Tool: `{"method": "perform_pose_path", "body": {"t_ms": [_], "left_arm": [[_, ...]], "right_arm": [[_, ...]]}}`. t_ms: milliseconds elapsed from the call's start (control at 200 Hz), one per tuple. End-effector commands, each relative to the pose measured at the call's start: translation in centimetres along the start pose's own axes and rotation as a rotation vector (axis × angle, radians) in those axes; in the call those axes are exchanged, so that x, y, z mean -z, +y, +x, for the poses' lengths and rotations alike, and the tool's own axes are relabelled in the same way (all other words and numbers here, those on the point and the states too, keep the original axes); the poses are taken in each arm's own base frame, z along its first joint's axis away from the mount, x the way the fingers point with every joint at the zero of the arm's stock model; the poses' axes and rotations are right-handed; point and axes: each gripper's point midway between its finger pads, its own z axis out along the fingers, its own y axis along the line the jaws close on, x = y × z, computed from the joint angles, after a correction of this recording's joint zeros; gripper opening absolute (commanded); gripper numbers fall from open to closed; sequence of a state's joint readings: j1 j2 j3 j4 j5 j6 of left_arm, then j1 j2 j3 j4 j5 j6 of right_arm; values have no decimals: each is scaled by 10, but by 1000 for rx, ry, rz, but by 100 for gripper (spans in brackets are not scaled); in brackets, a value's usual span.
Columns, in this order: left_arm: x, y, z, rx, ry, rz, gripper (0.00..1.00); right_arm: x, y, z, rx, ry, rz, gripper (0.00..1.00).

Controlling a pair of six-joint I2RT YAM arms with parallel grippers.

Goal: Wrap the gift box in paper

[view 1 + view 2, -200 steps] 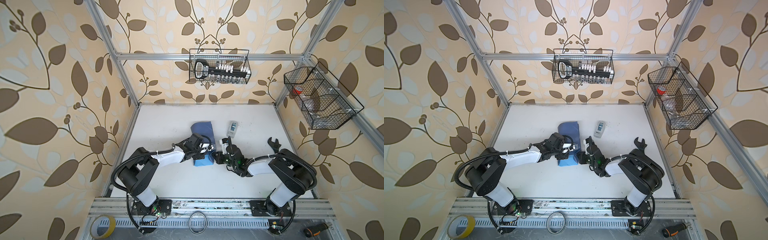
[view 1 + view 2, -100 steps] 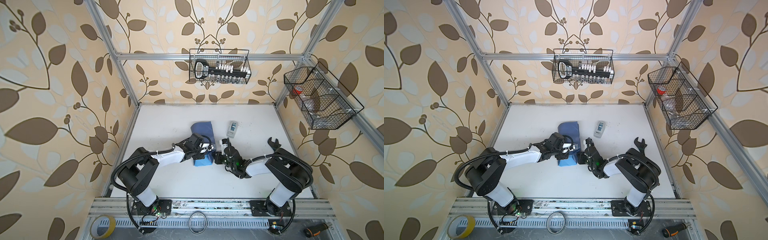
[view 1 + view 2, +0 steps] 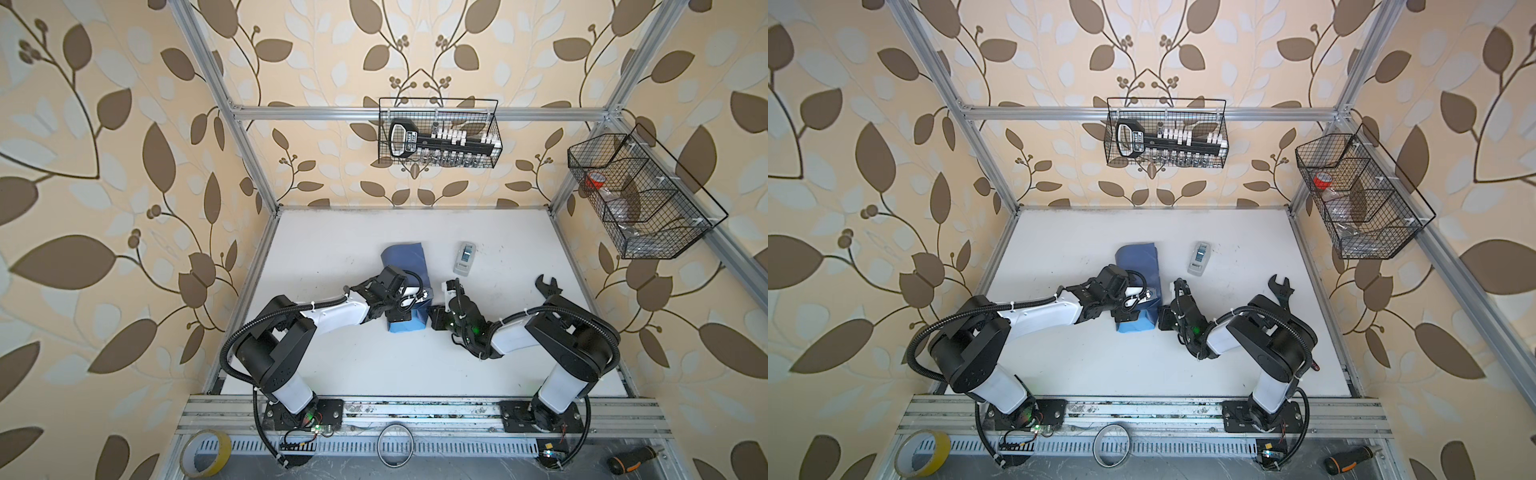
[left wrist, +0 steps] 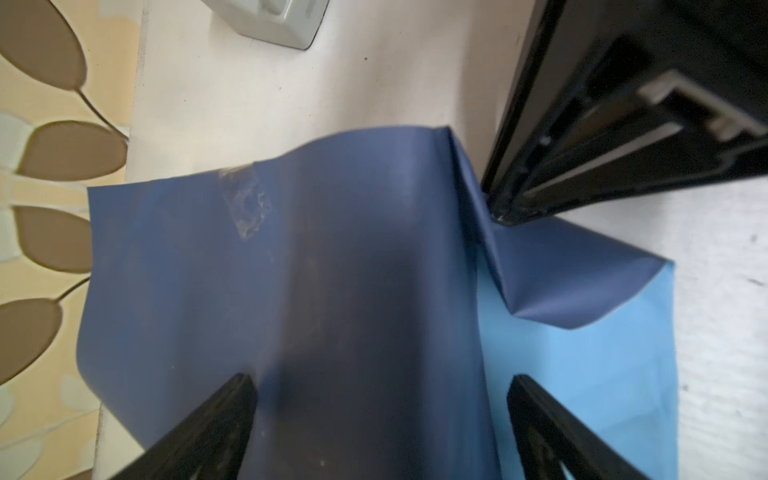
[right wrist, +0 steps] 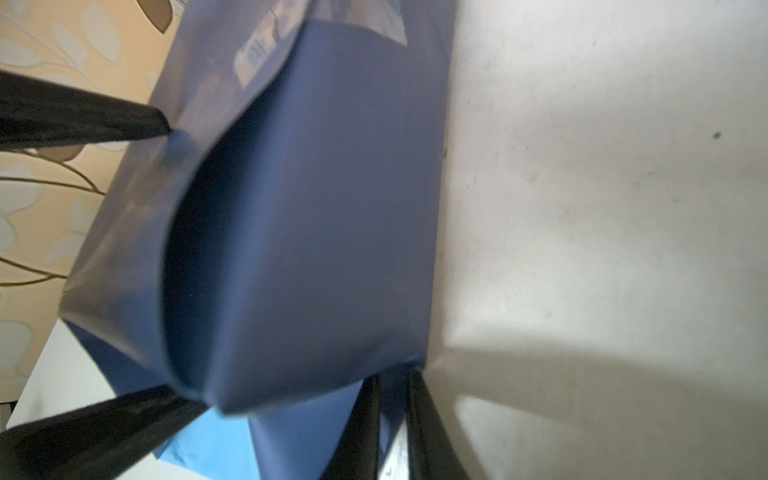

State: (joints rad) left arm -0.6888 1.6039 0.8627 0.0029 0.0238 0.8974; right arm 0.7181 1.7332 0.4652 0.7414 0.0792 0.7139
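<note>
Paper (image 3: 405,262) lay on the white desk (image 3: 374,365) between the two hands, folded into a long, boxy bundle with its darker blue side outward. It ran from under the left hand away toward the back wall. The gift box was covered and could not be seen.

At the end of the bundle nearest the left hand, the light blue side of the sheet lay flat on the desk, and a loose dark flap curled over it.

The left hand (image 4: 380,380) hung over that end, spread wide. Its two black fingers (image 4: 216,424) stood on either side of the bundle, and whether they touched it I could not tell.

The right hand (image 5: 392,374) came in from the opposite side, low to the desk and narrow. Its fingertips were nearly together, with a thin edge of the paper pinched between them at the bundle's lower corner.

A small grey tape dispenser (image 3: 464,258) sat farther back than the right hand, well apart from it and beside the far part of the bundle without touching it.

A crumpled strip of clear tape (image 4: 245,208) was stuck on the dark upper face of the paper, ahead of the left hand's fingers.
</note>
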Motion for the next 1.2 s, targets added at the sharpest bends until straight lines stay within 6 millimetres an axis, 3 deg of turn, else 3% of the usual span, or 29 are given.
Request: {"method": "perform_pose_path", "body": {"t_ms": [0,175,505,715,880,1200], "left_arm": [[18,7,-36,11,-128,16,98],[18,12,-48,56,-170,11,99],[-5,14,-47,50,-113,-43,99],[-19,7,-37,18,-56,-41,99],[-26,7,-18,-29,27,-63,99],[-32,0,-6,-70,66,-62,99]], "right_arm": [[0,-2,5,10,-1,-1,15],[1,-3,5,10,-1,3,15],[2,-5,7,8,-3,3,14],[2,-4,6,6,-10,-3,13],[7,-1,0,13,-24,-22,14],[21,25,-11,-19,-69,-185,14]]}}
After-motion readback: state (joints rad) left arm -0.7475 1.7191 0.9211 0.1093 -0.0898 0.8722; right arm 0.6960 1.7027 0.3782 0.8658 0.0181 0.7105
